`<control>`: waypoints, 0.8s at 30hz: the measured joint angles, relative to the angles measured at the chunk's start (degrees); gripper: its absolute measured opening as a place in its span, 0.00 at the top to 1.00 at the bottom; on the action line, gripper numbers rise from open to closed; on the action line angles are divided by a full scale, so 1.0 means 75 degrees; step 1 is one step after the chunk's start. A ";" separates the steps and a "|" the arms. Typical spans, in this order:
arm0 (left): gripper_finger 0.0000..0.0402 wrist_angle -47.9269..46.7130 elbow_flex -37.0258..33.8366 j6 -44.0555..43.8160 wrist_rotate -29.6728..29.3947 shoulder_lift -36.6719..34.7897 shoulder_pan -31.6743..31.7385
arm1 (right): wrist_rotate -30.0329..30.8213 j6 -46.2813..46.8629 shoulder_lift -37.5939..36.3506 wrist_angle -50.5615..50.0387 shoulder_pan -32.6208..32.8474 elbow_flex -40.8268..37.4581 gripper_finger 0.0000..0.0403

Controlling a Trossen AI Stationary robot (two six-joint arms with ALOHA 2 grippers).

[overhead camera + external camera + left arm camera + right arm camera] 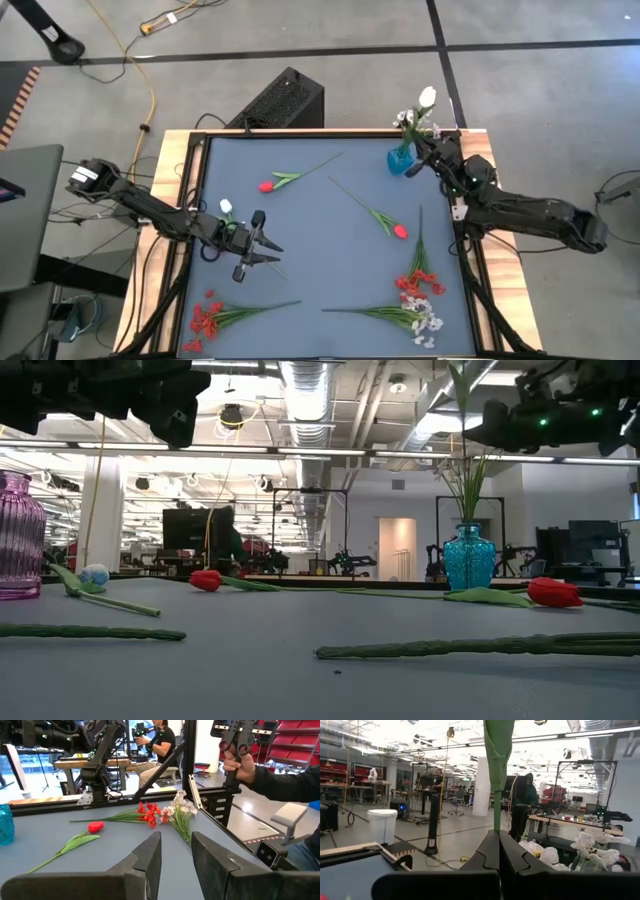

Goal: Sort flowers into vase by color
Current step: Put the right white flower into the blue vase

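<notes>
Flowers: right tool (413,168) is clamped shut on a green stem (496,780) at the blue vase (401,159), back right corner of the worktop (330,230). That vase carries a white tulip (427,97) plus white blossoms, sitting tight against the worktop edge.
Left tool (262,246) hovers over the left-middle of the worktop, fingers partly apart, nothing between them. A white tulip (226,207) lies just beside it, toward the left edge.
Loose on the worktop: two red tulips, one back-centre (267,186), one right of centre (399,231); red cluster (206,320) front left; red cluster (417,283) and white cluster (427,322) together front right, near that edge.
Middle of the worktop is open. Pink ribbed vase (20,535) shows only in the low view, at its left.
Surface is flat blue-grey inside a wooden frame. Beyond: grey floor, black box (281,101) behind the worktop, yellow cable (150,90). A person's hand (239,766) grips a handle (239,737) in the left wrist view.
</notes>
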 joint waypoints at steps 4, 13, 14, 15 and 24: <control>0.76 0.0000 0.0000 -0.0047 0.0002 0.0000 0.0000 | 0.0077 -0.0109 0.0347 0.0052 -0.0101 0.0000 0.96; 0.76 -0.0057 0.0000 -0.0058 0.0009 0.0000 0.0000 | 0.0230 -0.0113 0.0570 0.0029 -0.0121 0.0000 0.96; 0.76 -0.0088 0.0000 -0.0058 0.0010 0.0000 0.0000 | 0.0230 -0.0099 0.0606 -0.0001 -0.0121 0.0000 0.96; 0.76 -0.0096 0.0000 -0.0061 0.0012 0.0000 0.0000 | 0.0233 -0.0045 0.0642 -0.0003 -0.0121 0.0000 0.96; 0.76 -0.0117 0.0000 -0.0141 0.0015 0.0000 0.0002 | 0.0581 0.0150 0.1150 -0.0027 -0.0121 0.0000 0.93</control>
